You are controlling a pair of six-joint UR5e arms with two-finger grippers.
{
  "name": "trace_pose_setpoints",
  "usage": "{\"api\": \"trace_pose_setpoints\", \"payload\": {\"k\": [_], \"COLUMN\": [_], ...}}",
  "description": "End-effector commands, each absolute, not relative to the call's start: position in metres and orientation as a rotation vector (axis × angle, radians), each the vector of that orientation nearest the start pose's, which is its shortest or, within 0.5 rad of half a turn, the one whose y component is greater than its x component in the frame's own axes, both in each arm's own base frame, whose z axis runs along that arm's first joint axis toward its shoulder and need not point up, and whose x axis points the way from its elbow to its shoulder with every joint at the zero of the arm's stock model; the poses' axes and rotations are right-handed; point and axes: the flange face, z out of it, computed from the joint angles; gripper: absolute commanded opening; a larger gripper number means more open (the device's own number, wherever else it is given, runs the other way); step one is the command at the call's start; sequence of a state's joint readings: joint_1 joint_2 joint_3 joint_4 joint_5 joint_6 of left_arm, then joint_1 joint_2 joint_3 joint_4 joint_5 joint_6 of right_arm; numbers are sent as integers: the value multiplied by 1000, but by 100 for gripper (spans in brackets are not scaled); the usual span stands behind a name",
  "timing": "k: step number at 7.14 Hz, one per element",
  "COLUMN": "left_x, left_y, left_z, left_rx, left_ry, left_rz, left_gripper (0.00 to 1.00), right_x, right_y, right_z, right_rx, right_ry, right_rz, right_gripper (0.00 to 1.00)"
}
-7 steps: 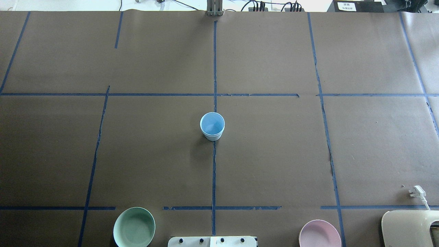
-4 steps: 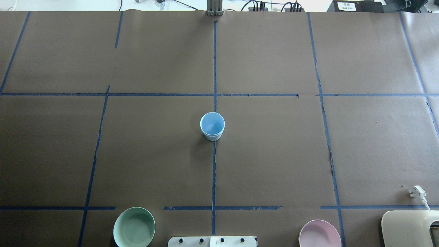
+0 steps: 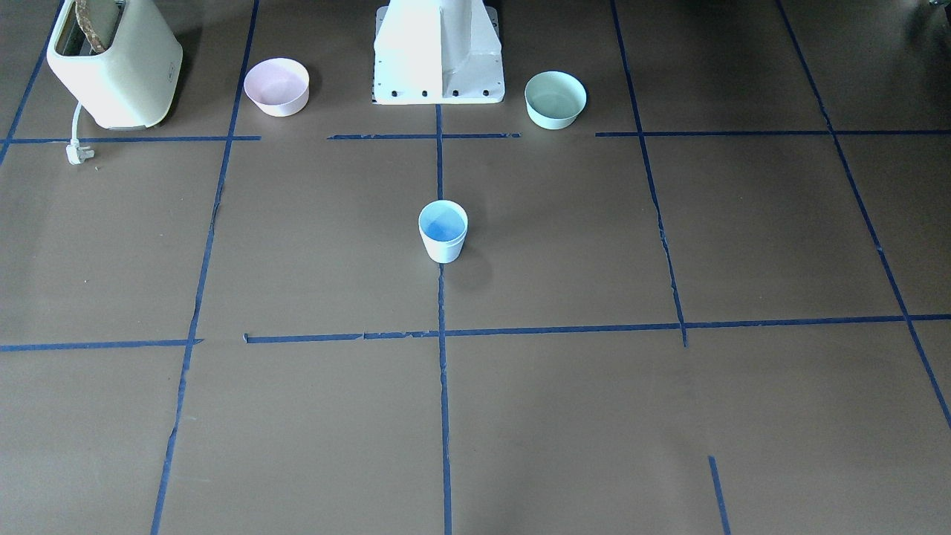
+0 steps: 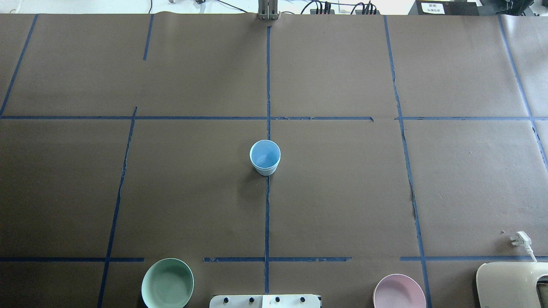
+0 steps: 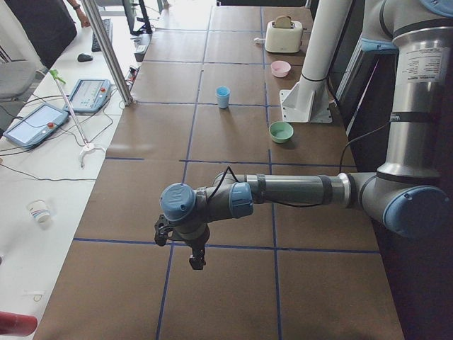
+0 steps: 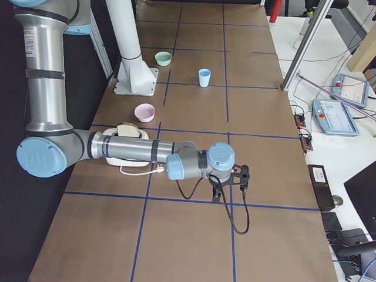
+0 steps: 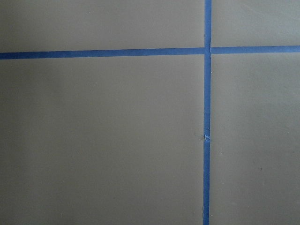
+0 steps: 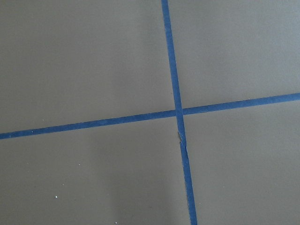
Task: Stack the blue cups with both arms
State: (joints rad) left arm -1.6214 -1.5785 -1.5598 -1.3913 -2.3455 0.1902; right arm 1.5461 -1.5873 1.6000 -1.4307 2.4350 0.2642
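One blue cup shape (image 4: 265, 157) stands upright at the table's middle on the centre tape line; it also shows in the front view (image 3: 443, 232). I cannot tell whether it is one cup or two nested; no second separate cup shows. My left gripper (image 5: 180, 246) shows only in the exterior left view, far from the cup over the table's left end. My right gripper (image 6: 230, 183) shows only in the exterior right view, over the right end. Both are open. Both wrist views show only brown paper and blue tape.
A mint-green bowl (image 4: 167, 283) and a pink bowl (image 4: 399, 292) sit at the near edge, either side of the white pedestal (image 3: 438, 52). A cream toaster (image 3: 111, 63) with a loose plug (image 4: 520, 239) stands at the near right corner.
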Motion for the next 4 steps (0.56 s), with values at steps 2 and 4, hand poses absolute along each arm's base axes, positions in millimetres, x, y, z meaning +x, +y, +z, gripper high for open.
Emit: {"api": "trace_pose_setpoints", "payload": {"k": [2,4], "left_x": [-86,-86], "left_y": [-477,-477], "left_z": [676,676], "left_rx": [-80,-78], "left_ry": [787,788], "left_rz": [66,71], "left_gripper": [100,100], "right_x": [44,43], "right_y": [-492,-490], "right_z": [630,633], "right_rx": [15,11], "right_ry": [-840,-840], "right_rz": [151,150], "right_gripper": [100,100]}}
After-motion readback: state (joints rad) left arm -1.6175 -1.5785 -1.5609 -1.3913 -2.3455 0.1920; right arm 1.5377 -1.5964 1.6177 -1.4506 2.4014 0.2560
